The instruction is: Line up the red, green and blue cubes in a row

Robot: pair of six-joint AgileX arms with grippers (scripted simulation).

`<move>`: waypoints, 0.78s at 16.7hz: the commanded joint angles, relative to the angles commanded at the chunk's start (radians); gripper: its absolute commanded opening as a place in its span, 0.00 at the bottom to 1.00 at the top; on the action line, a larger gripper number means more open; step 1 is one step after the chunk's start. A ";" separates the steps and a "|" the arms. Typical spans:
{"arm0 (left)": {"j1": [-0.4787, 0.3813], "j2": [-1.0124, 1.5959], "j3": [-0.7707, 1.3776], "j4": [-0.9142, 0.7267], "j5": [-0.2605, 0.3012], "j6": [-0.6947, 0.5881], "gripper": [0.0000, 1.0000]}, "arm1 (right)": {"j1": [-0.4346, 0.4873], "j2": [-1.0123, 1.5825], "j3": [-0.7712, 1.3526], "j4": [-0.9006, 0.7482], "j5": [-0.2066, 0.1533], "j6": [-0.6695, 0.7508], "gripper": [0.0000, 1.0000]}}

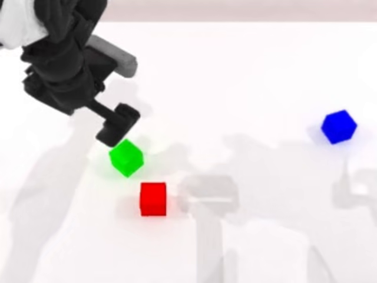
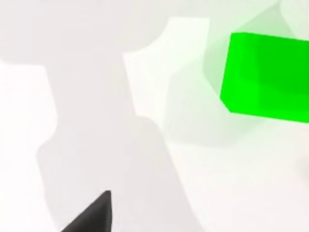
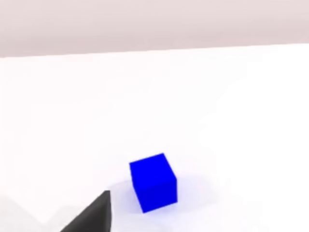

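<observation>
Three cubes, one red (image 1: 153,198), one green (image 1: 126,157), one blue (image 1: 339,126), sit on the white counter (image 1: 253,76).

All three are plain, smooth, solid-coloured blocks of equal size. From above, the green cube lies left of centre with the red cube just beside it, nearer the front and apart from it; the blue cube rests alone, well apart at the right. The black left gripper (image 1: 116,125) hangs just behind the green cube; whether its jaws are wide or narrow I cannot tell. Its wrist camera shows only the green cube (image 2: 265,77) close up. The right wrist camera shows only the blue cube (image 3: 153,182); the right gripper's jaws cannot be judged either.
</observation>
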 joint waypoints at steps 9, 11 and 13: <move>-0.063 0.309 0.274 -0.165 -0.003 0.053 1.00 | -0.124 -0.357 -0.372 0.304 -0.102 -0.098 1.00; -0.063 0.309 0.274 -0.165 -0.003 0.053 1.00 | -0.124 -0.357 -0.372 0.304 -0.102 -0.098 1.00; -0.060 0.315 0.279 -0.167 -0.003 0.054 1.00 | -0.124 -0.357 -0.372 0.304 -0.102 -0.098 1.00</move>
